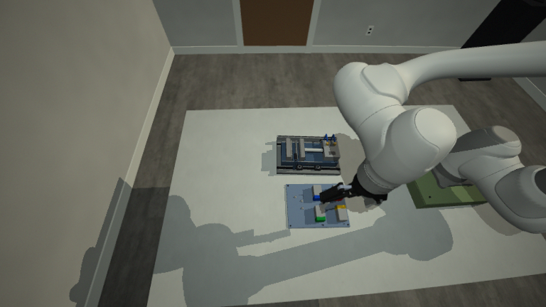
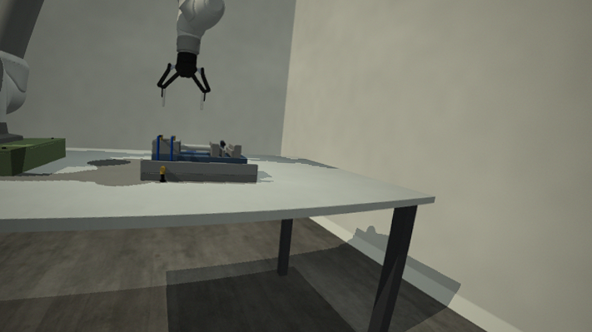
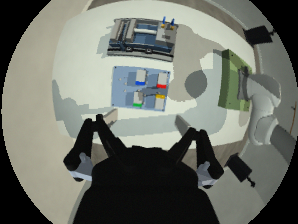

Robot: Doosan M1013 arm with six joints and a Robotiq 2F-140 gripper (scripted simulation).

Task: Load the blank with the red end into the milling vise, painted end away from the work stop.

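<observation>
The red-ended blank [image 3: 162, 78] lies on the blue infeed plate [image 1: 296, 219] [image 3: 117, 102], its red end pointing away from the vise in the wrist view. In the top view the gripper hides most of it. The vise [image 2: 200, 158] stands behind the plate. Its fixed jaw [image 1: 288, 149] [image 2: 234, 151] and moving jaw [image 1: 301, 149] [image 2: 215, 149] stand apart, with no blank between them. The work stop [image 1: 295, 156] shows as a small dark part between the jaws. My gripper [image 1: 323, 197] [image 2: 182, 103] [image 3: 146, 117] is open and empty, high above the table.
Blue-ended [image 1: 316, 190] [image 3: 141, 75], green-ended [image 1: 320, 210] [image 3: 138, 96] and yellow-ended [image 1: 342, 214] [image 3: 160, 103] blanks lie on the infeed plate. Small pins stand on its left part. Blue hoses [image 2: 158, 147] [image 3: 164, 22] rise at the vise's hosed block. The green robot base [image 1: 439, 195] [image 3: 228, 82] is at the right.
</observation>
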